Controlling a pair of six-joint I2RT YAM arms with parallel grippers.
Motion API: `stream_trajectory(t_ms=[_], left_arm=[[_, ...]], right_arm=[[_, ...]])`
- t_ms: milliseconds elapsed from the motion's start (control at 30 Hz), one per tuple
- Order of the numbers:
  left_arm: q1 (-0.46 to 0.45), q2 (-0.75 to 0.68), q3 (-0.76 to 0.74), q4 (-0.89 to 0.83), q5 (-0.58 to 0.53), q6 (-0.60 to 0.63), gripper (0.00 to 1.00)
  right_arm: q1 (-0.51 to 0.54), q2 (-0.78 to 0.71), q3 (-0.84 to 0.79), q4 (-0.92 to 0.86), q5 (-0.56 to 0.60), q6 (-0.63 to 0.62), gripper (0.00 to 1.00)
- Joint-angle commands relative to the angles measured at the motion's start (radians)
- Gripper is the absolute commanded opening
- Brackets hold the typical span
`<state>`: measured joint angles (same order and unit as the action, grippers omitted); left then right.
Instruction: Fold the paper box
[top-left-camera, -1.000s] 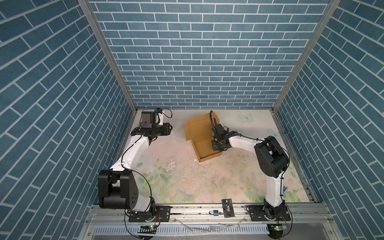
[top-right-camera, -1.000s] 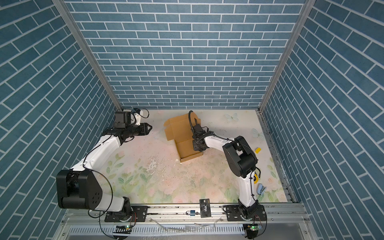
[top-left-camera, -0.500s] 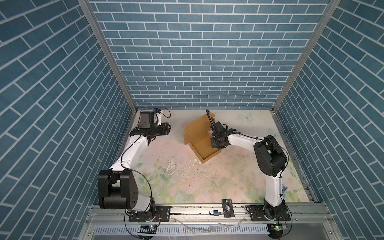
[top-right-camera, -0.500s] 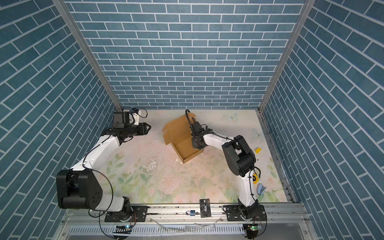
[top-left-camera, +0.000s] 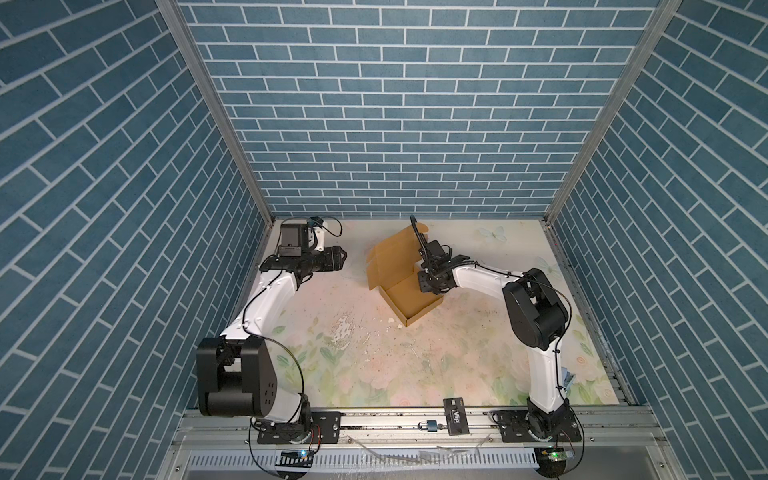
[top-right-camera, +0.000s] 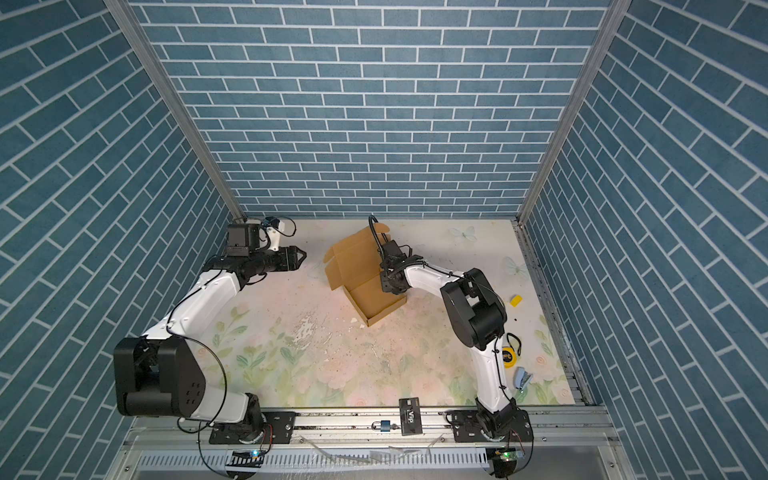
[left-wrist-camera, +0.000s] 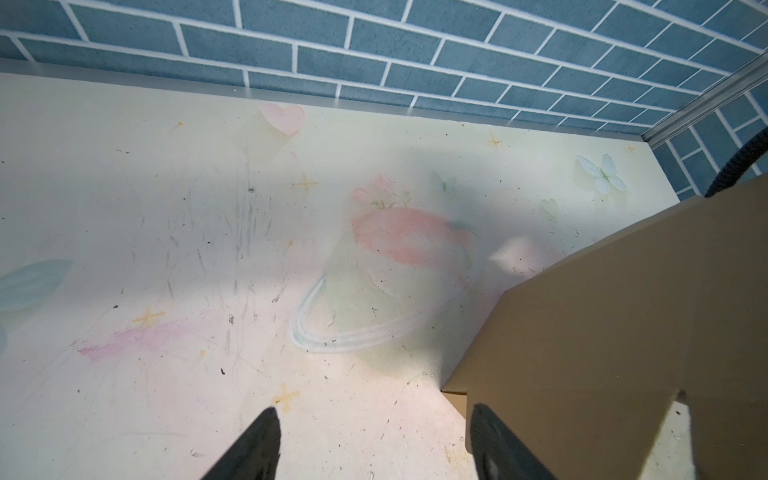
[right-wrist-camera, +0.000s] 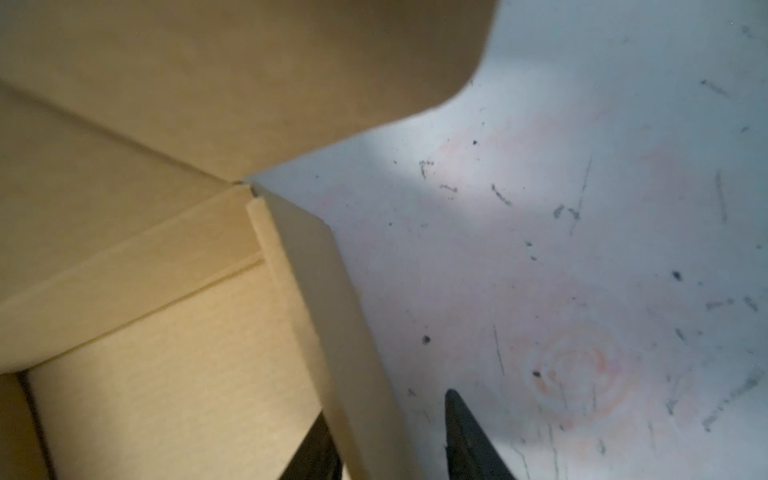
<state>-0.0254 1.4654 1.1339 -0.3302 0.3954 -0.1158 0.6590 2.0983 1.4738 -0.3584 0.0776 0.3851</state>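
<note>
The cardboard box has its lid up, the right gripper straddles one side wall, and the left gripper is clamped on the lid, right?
No: both top views show the left gripper open and apart from the lid, beside it. The rest holds: the cardboard box has its lid up, and the right gripper straddles one side wall.

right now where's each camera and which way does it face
top views: high in front, looking down toward the back wall; left arm and right arm show
left wrist: on the left arm, facing table and paper box; open left end effector shows
right wrist: on the right arm, facing a box corner; right end effector straddles its wall
shared: all show the box
</note>
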Motion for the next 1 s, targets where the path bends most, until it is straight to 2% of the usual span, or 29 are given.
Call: stream_trajectory(t_ms=[0,100,300,400,500,667,767,900,967], left_arm=[[0.005,0.01,-0.008,-0.005,0.017,0.016,0.78],[0.005,0.015,-0.016,0.005,0.006,0.028,0.82],[0.005,0.023,0.003,-0.003,0.023,0.005,0.82],[0.005,0.03,-0.011,0.017,0.015,0.005,0.82],[0.005,0.021,-0.004,-0.004,0.019,0.003,0.82],[0.005,0.033,-0.017,0.021,0.01,0.005,0.82],[0.005,0.033,0.002,-0.003,0.025,-0.002,0.82],[0.007,0.054,-0.007,0.012,0.022,0.004,0.82],[0.007,0.067,0.013,-0.011,0.016,-0.006,0.82]], right_arm=[[-0.009,0.036,0.027,-0.017,-0.016,-0.025,0.38],[-0.01,0.03,-0.005,0.012,-0.004,-0.017,0.31],[-0.015,0.032,-0.005,0.0,0.011,-0.004,0.15],[-0.016,0.013,-0.044,0.04,0.041,0.004,0.1],[-0.023,0.034,0.0,-0.03,0.069,0.03,0.06],[-0.025,0.023,-0.033,0.014,0.15,0.098,0.06],[-0.032,0.039,0.023,-0.062,0.173,0.132,0.06],[-0.038,0.031,-0.007,-0.024,0.155,0.137,0.1],[-0.046,0.052,0.026,-0.078,0.125,0.134,0.14]])
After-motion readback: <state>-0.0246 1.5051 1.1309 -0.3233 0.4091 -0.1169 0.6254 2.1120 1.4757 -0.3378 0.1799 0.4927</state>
